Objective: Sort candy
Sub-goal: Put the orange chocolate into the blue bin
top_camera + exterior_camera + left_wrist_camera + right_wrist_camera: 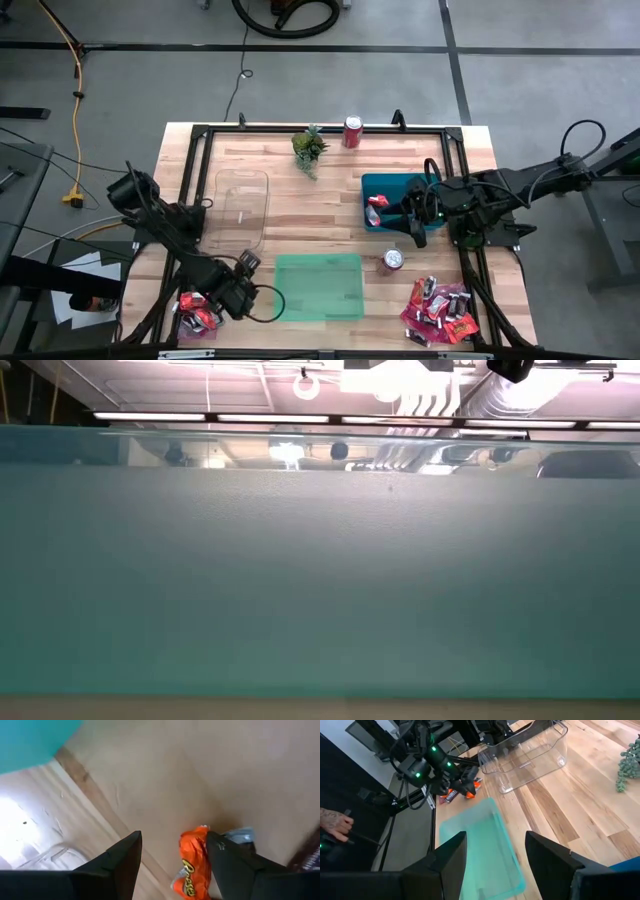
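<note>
Down at the table's seven-o'clock corner, the left gripper (208, 308) hangs over a small heap of candy (197, 310), its jaws about half open. Its wrist camera shows an orange Reese's packet (191, 866) lying just beside one dark finger (227, 862), touching it or nearly so, with nothing pinched yet. A silver-edged wrapper (240, 835) pokes out behind that finger.

Over at three o'clock the right gripper (412, 222) hovers above the blue bin (385, 186), which already holds a red piece (376, 204); its jaws stand apart and carry nothing. The bigger candy pile (438, 309) waits at five o'clock, close to a soda can (393, 260). A green tray (319, 287) sits at six o'clock and a clear tub (242, 207) toward nine; another can (352, 131) and a small plant (309, 146) stand at twelve. A person's hand (335, 823) shows off the table's edge.

I'd say the pick is the step in hand. To do it cleanly, the left arm should shift so the orange packet sits between both fingers, not alongside one, then drop low and close on that single wrapper, keeping clear of the silver one.
</note>
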Controlling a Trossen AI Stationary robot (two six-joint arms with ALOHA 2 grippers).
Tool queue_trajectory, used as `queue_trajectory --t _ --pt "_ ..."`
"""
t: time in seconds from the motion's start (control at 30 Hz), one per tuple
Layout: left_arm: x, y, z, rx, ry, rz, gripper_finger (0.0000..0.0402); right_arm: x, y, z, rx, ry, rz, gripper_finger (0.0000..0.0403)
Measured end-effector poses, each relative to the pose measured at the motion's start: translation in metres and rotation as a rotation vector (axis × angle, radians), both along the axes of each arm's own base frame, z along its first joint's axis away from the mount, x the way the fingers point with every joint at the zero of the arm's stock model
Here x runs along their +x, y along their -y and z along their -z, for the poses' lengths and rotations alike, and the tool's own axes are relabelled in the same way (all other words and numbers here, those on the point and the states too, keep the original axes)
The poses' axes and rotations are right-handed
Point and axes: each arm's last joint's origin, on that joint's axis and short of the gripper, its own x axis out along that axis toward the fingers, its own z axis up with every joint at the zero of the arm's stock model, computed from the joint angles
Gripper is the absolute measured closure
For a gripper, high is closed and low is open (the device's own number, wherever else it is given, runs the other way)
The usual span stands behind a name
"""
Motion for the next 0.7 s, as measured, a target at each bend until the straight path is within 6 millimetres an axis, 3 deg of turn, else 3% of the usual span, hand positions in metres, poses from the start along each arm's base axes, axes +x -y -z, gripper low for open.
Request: queue_trajectory --t 0.57,0.7 --pt "-0.011 -0.007 0.018 -0.041 -0.126 -0.022 0.0193 -0.001 0.0 0.001 -0.004 -0.014 -0.001 0.0206" --pt "-0.007 -0.007 0.018 -0.067 -0.104 -0.044 0.0218 -0.001 0.0 0.001 -0.005 -0.016 -0.001 0.0206"
